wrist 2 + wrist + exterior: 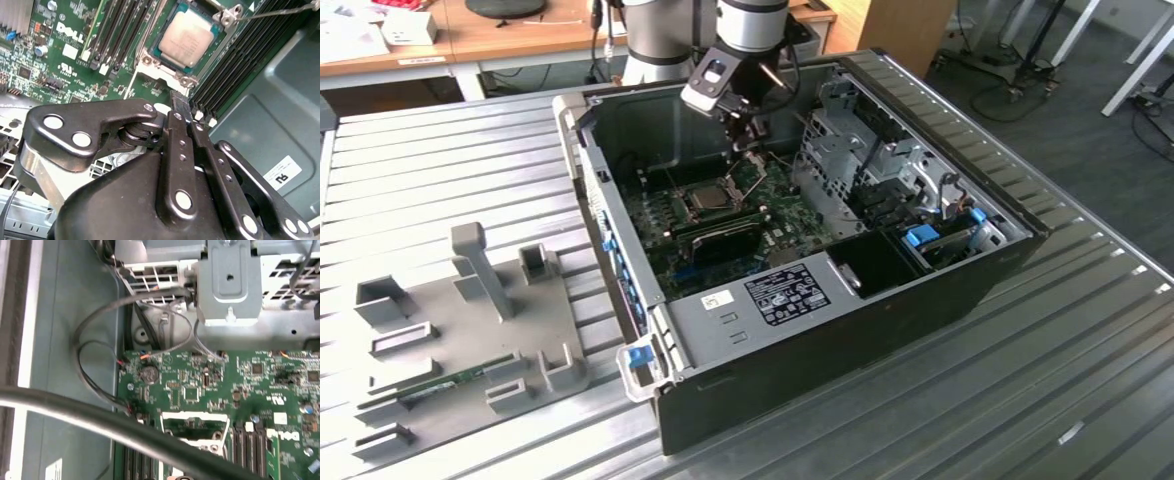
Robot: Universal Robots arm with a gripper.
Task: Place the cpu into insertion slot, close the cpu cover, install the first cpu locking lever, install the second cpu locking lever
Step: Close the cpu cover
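In the second wrist view the gripper (180,101), its fingers pressed together on nothing, hides part of the motherboard (65,60) and part of the cpu cover (165,68); the dull grey cpu (186,39) lies flat in the insertion slot (150,76)

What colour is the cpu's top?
The cpu has a dull silver-grey top, clearest in the second wrist view.

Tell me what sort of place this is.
Probably a robotics lab or test workshop: an open desktop computer case lies on a ribbed metal table under a robot arm, a grey fixture plate with part holders sits beside it, and wooden desks stand behind.
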